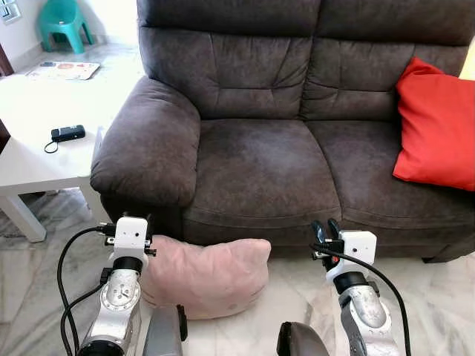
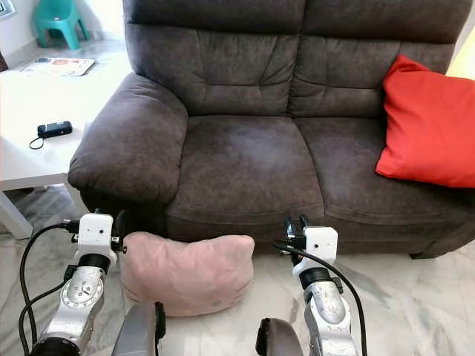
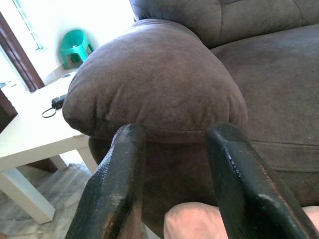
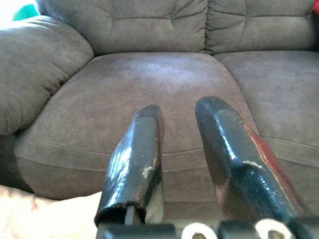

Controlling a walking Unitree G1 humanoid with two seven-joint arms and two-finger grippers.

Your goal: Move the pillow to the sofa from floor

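Left eye view: both arms reach forward, the left gripper [image 1: 130,222] at 8 o'clock and the right gripper [image 1: 324,231] at 4 o'clock, each with fingers parted around nothing. Between them the pale pink pillow [image 1: 208,274], plump and creased, lies on the floor [image 1: 438,297] against the sofa [image 1: 260,163] base.

There are two pillows: one pink pillow [image 1: 206,275] on the floor and one red pillow [image 1: 438,124] on the one sofa [image 1: 260,159]. One bench [image 1: 30,159] carries one black device [image 1: 67,133]. One green chair [image 1: 63,22] stands behind.
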